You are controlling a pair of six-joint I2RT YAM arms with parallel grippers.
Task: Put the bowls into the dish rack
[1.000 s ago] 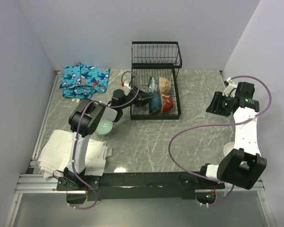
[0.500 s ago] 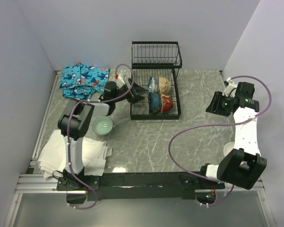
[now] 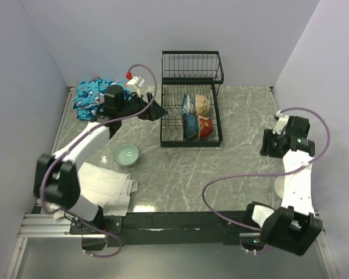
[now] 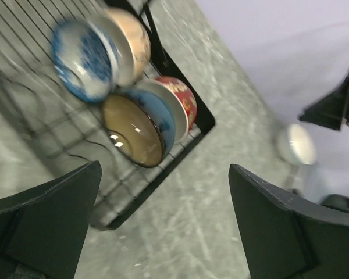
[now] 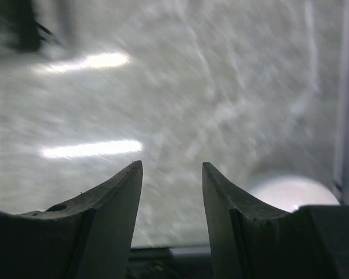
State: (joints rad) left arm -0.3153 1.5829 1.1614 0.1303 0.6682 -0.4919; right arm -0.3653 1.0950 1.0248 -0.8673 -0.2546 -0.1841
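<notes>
blue-and-white bowl (image 3: 188, 104), tan bowl (image 3: 203, 105), brown-lined bowl (image 4: 134, 131), red bowl (image 3: 206, 126): on edge in dish rack (image 3: 192, 68), just ahead of left end effector (image 3: 154, 110), spread wide, empty | pale green bowl (image 3: 127, 154): upright on surface (image 3: 238, 110), behind that end effector, apart | white bowl (image 5: 291, 192): near right end effector (image 5: 171, 168), jaws parted, empty | blue printed cloth (image 3: 93, 100): behind left end effector

Six bowls (image 3: 127, 154), one dish rack (image 3: 192, 67), two cloths (image 3: 99, 96).

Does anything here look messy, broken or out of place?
Nothing spilled or broken. Four bowls stand in the dish rack; one pale green bowl sits outside it, and a blue patterned cloth lies crumpled at the back left.
</notes>
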